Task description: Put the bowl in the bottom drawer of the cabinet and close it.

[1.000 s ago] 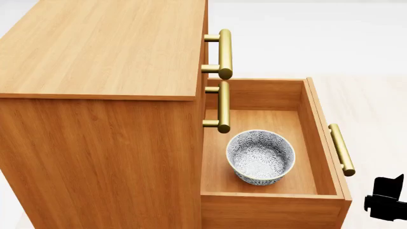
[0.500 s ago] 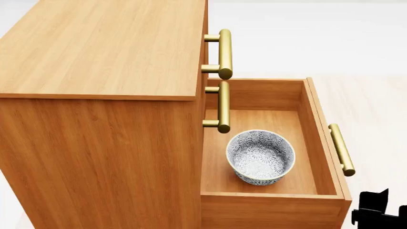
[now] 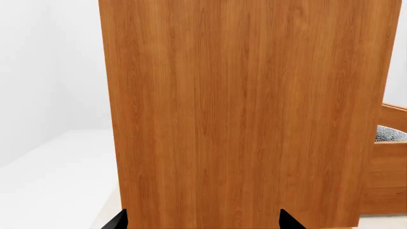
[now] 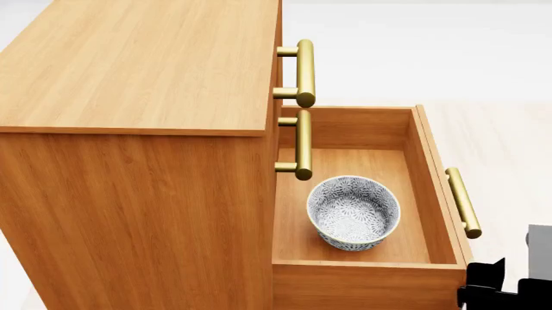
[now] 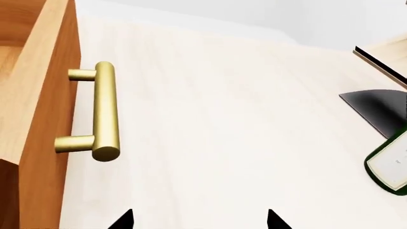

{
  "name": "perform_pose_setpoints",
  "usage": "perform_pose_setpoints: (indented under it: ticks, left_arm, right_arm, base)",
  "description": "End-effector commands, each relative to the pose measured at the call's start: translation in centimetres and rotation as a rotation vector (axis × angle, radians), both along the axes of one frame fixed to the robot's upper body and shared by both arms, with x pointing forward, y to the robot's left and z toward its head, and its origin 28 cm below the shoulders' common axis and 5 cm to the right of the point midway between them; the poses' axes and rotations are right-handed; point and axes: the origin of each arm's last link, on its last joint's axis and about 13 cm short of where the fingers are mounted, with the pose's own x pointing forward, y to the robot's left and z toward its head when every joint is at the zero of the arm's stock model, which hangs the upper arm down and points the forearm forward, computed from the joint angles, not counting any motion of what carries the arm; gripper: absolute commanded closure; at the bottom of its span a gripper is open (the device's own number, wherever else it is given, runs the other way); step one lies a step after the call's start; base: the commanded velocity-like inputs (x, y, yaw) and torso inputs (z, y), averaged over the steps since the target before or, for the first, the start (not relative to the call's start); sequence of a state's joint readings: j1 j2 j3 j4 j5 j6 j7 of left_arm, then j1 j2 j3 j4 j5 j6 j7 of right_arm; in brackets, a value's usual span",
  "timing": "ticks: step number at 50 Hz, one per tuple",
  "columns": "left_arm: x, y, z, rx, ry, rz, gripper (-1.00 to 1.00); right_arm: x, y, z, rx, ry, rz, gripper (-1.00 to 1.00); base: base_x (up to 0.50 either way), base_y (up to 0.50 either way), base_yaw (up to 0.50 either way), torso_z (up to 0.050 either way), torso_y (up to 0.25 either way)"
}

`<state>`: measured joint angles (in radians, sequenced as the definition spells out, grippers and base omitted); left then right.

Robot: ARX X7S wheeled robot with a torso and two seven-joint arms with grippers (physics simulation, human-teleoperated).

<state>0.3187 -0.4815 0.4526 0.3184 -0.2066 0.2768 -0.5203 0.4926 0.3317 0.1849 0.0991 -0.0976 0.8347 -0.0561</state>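
Bowl (image 4: 355, 212) upright on the floor of the open bottom drawer (image 4: 435, 194), centre-right of the head view, beside the cabinet (image 4: 138, 161) filling the left. Right gripper (image 5: 198, 220) spread wide and empty at the bottom edge of its wrist view, only two dark fingertips showing, near but clear of the drawer's brass handle (image 5: 105, 112) at left over pale floor (image 5: 222, 119). Left gripper (image 3: 202, 222) likewise wide apart and holding nothing, tips at the bottom edge, facing the cabinet's plain side panel.
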Motion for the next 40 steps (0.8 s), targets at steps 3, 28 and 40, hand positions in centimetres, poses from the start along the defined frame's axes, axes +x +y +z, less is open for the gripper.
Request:
perform_pose_setpoints:
  ticks: [3, 28, 40]
  left_arm:
    - [-0.01, 0.04, 0.01, 0.001, 0.002, 0.000, -1.00]
    - [0.02, 0.01, 0.17, -0.008, -0.001, 0.009, -1.00]
    - [-0.02, 0.01, 0.11, -0.004, 0.000, 0.002, -1.00]
  right_arm:
    - [0.07, 0.56, -0.15, 0.005, 0.008, 0.030, -1.00]
    - [0.05, 1.00, -0.09, 0.019, 0.012, 0.074, -1.00]
    - [-0.05, 1.47, 0.27, 0.019, 0.003, 0.092, -1.00]
  base:
    - [0.00, 0.00, 0.00, 0.000, 0.000]
    - [0.00, 0.00, 0.00, 0.000, 0.000]
    - [0.00, 0.00, 0.00, 0.000, 0.000]
